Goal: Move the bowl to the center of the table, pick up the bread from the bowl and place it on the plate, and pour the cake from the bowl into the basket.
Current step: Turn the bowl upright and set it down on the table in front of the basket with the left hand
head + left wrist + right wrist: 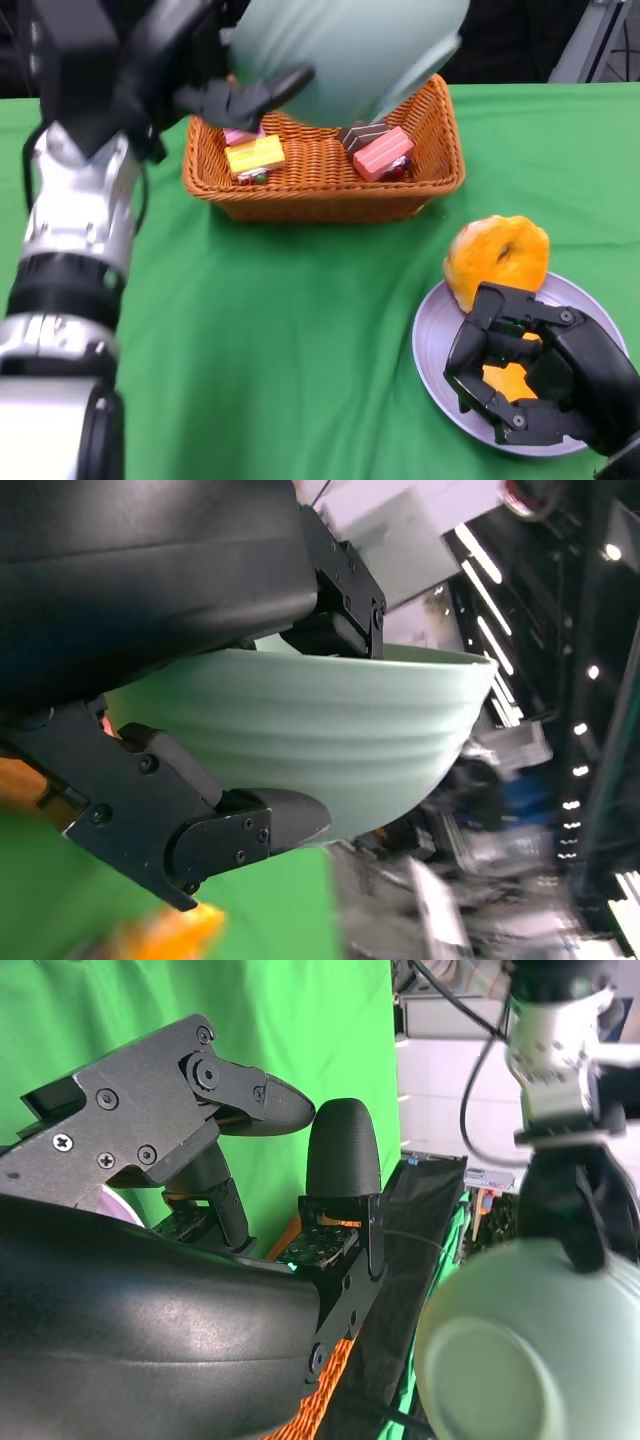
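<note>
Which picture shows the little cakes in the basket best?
The head view. It looks down into the basket, so the yellow cake and pink cake show clearly. The right wrist view shows only an orange scrap of basket, no cakes. The left wrist view shows mostly the bowl.

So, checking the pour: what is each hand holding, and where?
The left hand grips the bowl by its rim and outer wall, tipped over the basket. The right hand holds nothing.
</note>
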`<state>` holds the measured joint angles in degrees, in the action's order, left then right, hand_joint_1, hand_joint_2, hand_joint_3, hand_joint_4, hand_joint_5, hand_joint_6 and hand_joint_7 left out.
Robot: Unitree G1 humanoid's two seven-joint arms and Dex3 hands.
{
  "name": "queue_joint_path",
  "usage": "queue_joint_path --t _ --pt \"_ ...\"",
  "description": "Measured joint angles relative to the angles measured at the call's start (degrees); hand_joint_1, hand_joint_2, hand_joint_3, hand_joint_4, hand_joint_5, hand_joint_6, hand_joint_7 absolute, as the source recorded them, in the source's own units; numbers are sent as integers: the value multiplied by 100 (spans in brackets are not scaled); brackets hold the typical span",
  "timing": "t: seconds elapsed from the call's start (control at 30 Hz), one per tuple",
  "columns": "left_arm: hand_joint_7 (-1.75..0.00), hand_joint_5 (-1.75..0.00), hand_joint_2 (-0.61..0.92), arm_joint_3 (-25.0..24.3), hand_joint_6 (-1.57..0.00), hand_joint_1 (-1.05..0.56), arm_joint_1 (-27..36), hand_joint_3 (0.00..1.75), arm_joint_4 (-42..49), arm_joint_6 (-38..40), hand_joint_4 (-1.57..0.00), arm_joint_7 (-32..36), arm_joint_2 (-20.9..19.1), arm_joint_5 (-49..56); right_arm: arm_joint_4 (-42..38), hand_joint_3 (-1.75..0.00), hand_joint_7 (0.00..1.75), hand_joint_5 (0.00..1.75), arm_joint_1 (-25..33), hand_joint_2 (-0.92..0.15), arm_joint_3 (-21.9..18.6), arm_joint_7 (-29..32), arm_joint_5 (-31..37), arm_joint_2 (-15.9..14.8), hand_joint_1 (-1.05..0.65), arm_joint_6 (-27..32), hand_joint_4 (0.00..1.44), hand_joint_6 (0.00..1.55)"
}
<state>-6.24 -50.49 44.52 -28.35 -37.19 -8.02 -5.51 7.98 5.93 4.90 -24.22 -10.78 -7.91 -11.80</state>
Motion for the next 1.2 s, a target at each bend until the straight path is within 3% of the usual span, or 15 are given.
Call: queue_joint_path --t 0.1,0.27,0.37,0.47,0.63,0.77,0.83,0.9,1.03,1.2 --pt "-138 -175 59 19 -75 -14 300 109 -66 -751 -80 33 -200 119 27 -87 145 170 -6 -57 6 64 20 -2 -19 116 73 65" --pt "-145 -173 63 -1 -75 -10 783 102 216 -2460 -81 309 -461 335 105 -90 145 169 -36 -55 13 115 111 -3 -20 218 73 65" --pt "-145 -172 56 -2 -76 -9 1009 116 568 -3465 -80 680 -663 759 105 -92 144 169 -62 -55 16 131 130 -1 -19 219 74 65" --pt "-140 -171 52 -56 -76 -10 1150 117 883 -4417 -80 1163 -894 1352 103 -95 144 169 -71 -54 18 140 131 0 -18 219 73 64" --pt "-136 -174 51 -465 -76 -8 1436 115 1163 -5742 -78 1960 -1223 2740 90 -97 144 169 -98 -52 17 140 120 7 -18 216 73 64" --pt "-141 -175 50 -1033 -72 -9 1792 111 1101 -6250 -75 2533 -1306 3901 80 -97 143 169 -123 -52 13 136 110 11 -20 214 74 65" --pt "-140 -175 68 -1245 -72 -14 2066 59 830 -6313 -74 2904 -1356 4646 72 -97 143 168 -131 -52 7 134 108 9 -18 215 73 65" --pt "-149 -175 78 -1319 -67 -17 2319 20 552 -6351 -72 3366 -1424 5452 70 -97 143 168 -132 -52 3 134 107 5 -18 217 74 65" --pt "-159 -175 83 -1106 -63 -15 2617 6 157 -6112 -73 4728 -1564 6758 70 -97 143 168 -134 -52 6 129 108 6 -20 217 74 65" --pt "-163 -175 83 -211 -59 -12 2707 4 -107 -5225 -70 6688 -1838 7957 71 -97 142 167 -132 -52 11 129 110 9 -17 217 74 66"
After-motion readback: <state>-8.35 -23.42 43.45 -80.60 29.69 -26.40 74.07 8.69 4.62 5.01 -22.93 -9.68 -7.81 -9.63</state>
